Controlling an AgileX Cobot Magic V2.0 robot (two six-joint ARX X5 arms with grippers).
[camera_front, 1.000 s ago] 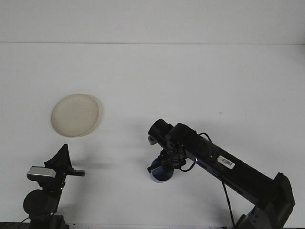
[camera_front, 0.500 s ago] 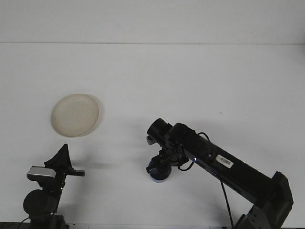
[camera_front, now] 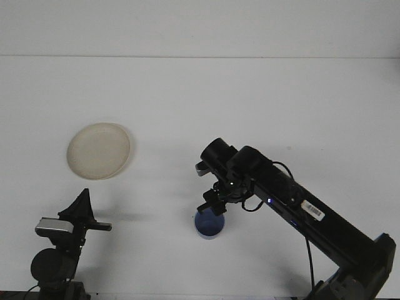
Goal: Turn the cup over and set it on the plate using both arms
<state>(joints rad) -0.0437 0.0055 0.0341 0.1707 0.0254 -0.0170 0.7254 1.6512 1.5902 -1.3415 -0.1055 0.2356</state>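
Front view: blue cup (camera_front: 209,224) sits on the white table (camera_front: 250,106), lower centre. Right gripper (camera_front: 212,207) is at the cup's upper rim; finger state cannot be told. Cream plate (camera_front: 99,150) lies left of centre. Left gripper (camera_front: 80,211) is at lower left, fingers pressed together.

You are looking at an evenly and brightly lit scene: the white table (camera_front: 250,100) is close to washed out, with little surface texture, and shadows are soft and faint, just a pale smudge beside the plate (camera_front: 99,150) and under the blue cup (camera_front: 209,224). Your right arm (camera_front: 300,209) and left gripper (camera_front: 80,215) read as near-black silhouettes with almost no detail, apart from a small lit point on the arm. Focus is slightly soft throughout, without obvious motion blur.
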